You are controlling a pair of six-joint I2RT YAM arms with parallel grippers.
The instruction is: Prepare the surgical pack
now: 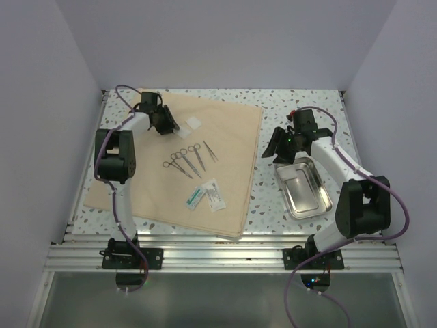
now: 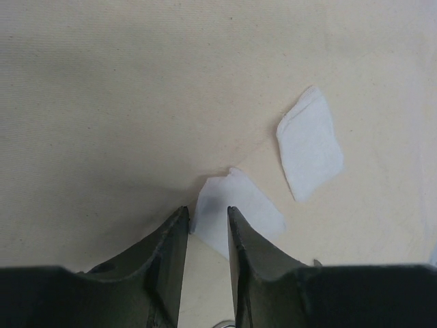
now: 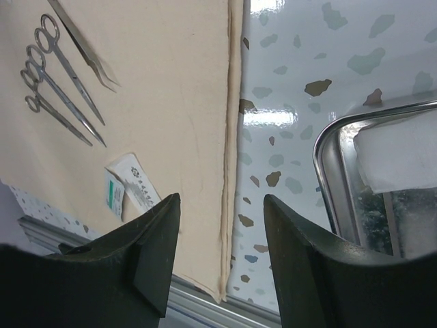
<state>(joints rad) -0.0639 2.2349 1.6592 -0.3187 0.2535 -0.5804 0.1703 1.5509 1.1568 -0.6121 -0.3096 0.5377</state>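
White speckled worktop (image 1: pixel 268 195), top view: glossy, flecked grey and brown; it lies bare on the right of the frame and around the cloth's edges.
Walls (image 1: pixel 225 41), top view: plain pale lilac, closing in three sides.
Rail (image 1: pixel 225 254), top view: ribbed aluminium along the lower edge, carrying both arm bases.
Tan cloth (image 1: pixel 229 147), top view: spread flat over the left and centre.
On the cloth, top view: ring-handled instruments (image 1: pixel 183 162) and tweezers (image 1: pixel 210 151) at centre, packets (image 1: pixel 206 196) below them, gauze squares (image 1: pixel 193 124) above.
Steel tray (image 1: pixel 304 191), top view: on bare worktop, right of the cloth and apart from it.
Left hand (image 1: pixel 167 123), top view: over the cloth's upper left, beside the gauze.
Right hand (image 1: pixel 275 147), top view: by the tray's upper-left corner.
Cloth, left wrist view: fills the frame, smooth with faint creases.
Gauze, left wrist view: one square at centre right (image 2: pixel 311 143), one just beyond the fingertips (image 2: pixel 242 212).
Left hand (image 2: pixel 208 212), left wrist view: fingers slightly parted, nothing pinched between them.
Worktop (image 3: pixel 287 102), right wrist view: shiny, reflecting light, between the cloth's folded edge and the tray rim (image 3: pixel 326 178).
Tray, right wrist view: a white piece (image 3: pixel 403 154) lies inside.
Right hand (image 3: pixel 222 201), right wrist view: fingers spread wide, empty, above the cloth's edge.
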